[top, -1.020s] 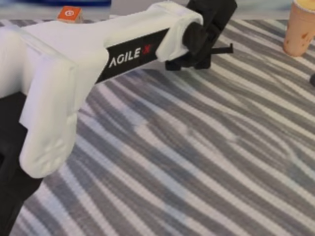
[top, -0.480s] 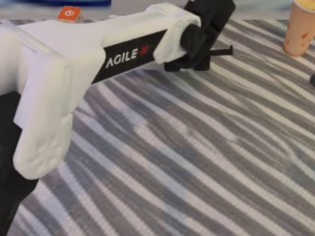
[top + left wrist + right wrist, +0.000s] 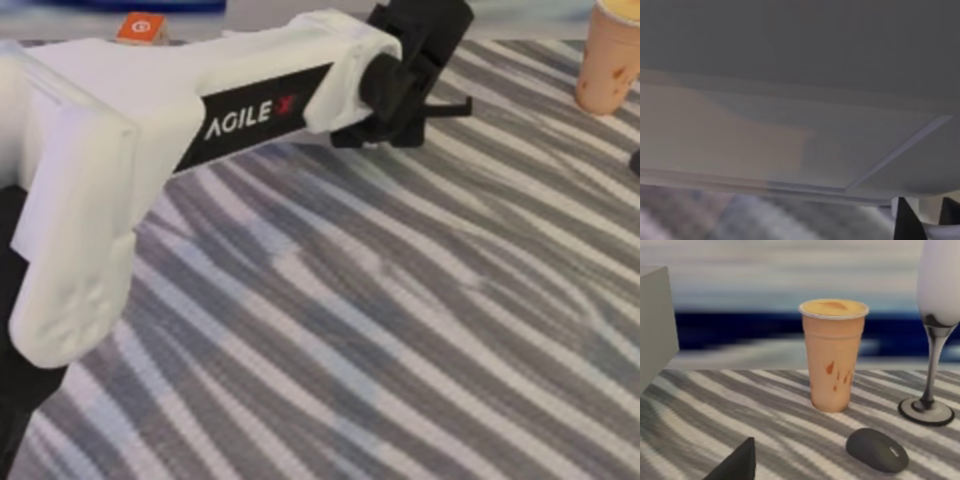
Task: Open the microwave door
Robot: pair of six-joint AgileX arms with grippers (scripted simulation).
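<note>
Two arms: left arm at work, right arm parked.
Left tool (image 3: 425, 95): reached to the far edge of the worktop (image 3: 400, 330), near the middle of the top view; whether its fingers are parted or closed cannot be told.
Left tool, close range: its wrist view is filled by a flat grey surface, very near, with a pale raised line crossing it. Judged to be the microwave (image 3: 800, 45), possibly the microwave door (image 3: 840, 145); handle not made out.
Right tool (image 3: 735, 465): only a dark corner shows in its own wrist view; state cannot be told.
Microwave, location: not made out in the top view, hidden behind the left arm or past the far edge; a grey box edge shows at the side of the right wrist view.
Handling, judged: small, light, rigid box; hinged door swings stiffly. Likely to slide if pulled hard. Take hold at the bar handle on the door's free edge.
Orange cup (image 3: 612, 55): far right, upright.
Wine glass (image 3: 937, 330): beside the cup.
Dark mouse (image 3: 877, 450): near the cup.
Orange block (image 3: 140, 27): far left.
</note>
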